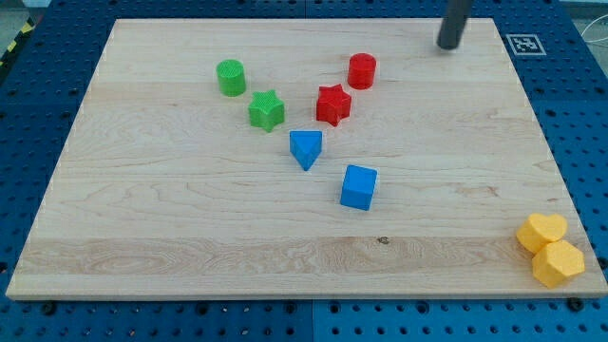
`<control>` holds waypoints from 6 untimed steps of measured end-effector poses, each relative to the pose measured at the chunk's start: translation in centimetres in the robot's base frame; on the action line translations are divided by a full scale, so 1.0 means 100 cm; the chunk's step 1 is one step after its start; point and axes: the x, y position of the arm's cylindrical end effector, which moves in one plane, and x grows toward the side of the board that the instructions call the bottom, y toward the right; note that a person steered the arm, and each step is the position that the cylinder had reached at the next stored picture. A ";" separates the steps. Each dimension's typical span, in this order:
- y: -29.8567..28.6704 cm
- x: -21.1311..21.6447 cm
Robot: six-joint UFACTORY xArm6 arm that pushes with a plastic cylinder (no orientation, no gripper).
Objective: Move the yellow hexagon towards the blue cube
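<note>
Pale wooden board (171, 218) over blue pegboard. Mid-board, blue cube (358, 187). Far off at bottom-right corner, yellow hexagon (559, 263), touching a yellow heart (541, 232). Up top right, my tip (446, 45), bare rod, nothing to open or close, well clear of every block.

Robotics lab bench: wooden counter (190, 209) on blue perforated mounting plate (38, 95), fiducial marker (523, 44) at corner, hazard tape (14, 43) at top left.

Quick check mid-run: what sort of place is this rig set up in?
Probably a robotics lab bench: a wooden board on a blue perforated mounting table, a fiducial marker at the board's corner, and small coloured blocks.
</note>
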 end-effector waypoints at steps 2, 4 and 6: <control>0.052 0.099; 0.086 0.205; 0.085 0.233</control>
